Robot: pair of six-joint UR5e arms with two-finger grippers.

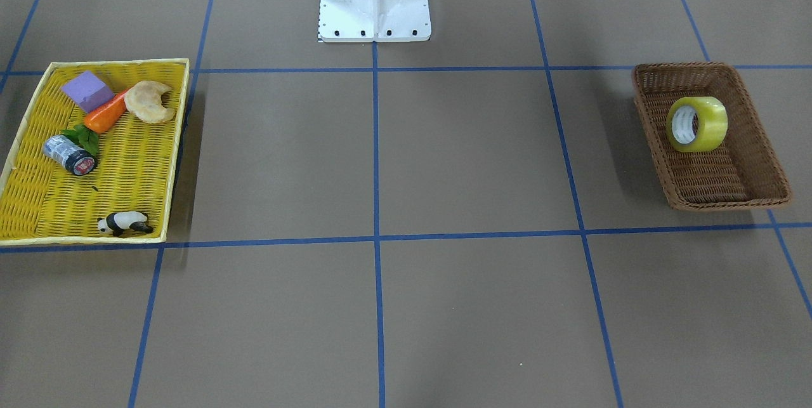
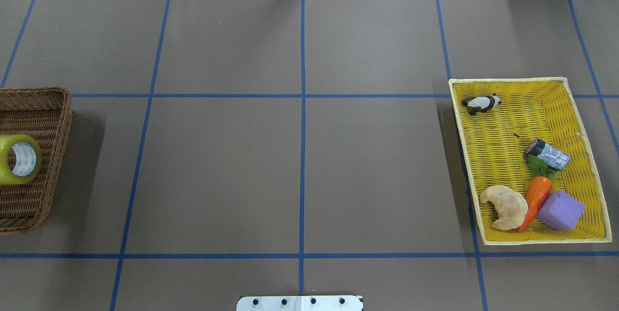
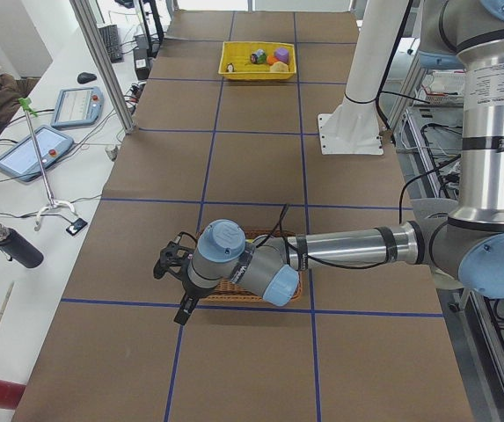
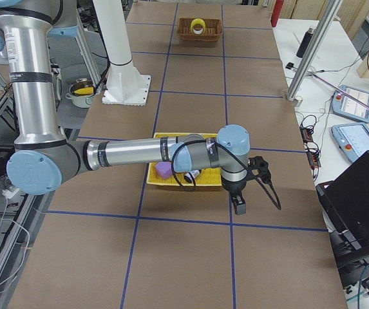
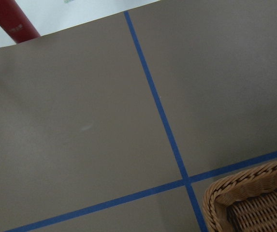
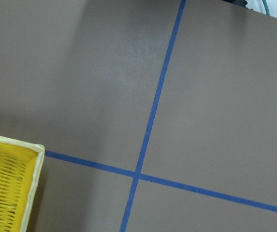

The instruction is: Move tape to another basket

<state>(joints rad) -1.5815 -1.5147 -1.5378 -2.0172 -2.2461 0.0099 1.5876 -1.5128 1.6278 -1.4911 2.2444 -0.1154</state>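
Lower the left gripper (image 3: 184,309) (released or clenched cannot be told) squarely over the large translucent yellow-green packing tape roll (image 1: 696,124), which stands on edge in the dark brown woven wicker basket (image 1: 758,141) at the table's left end; pinch its wall through the core.

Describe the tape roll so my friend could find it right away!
Look at the brown table crossed by blue lines, then at the dark brown wicker basket sitting alone at one end. The tape is the only thing inside it: a fat, see-through yellow-green roll with a wide white core, unlike the small grey cylinder in the yellow basket.
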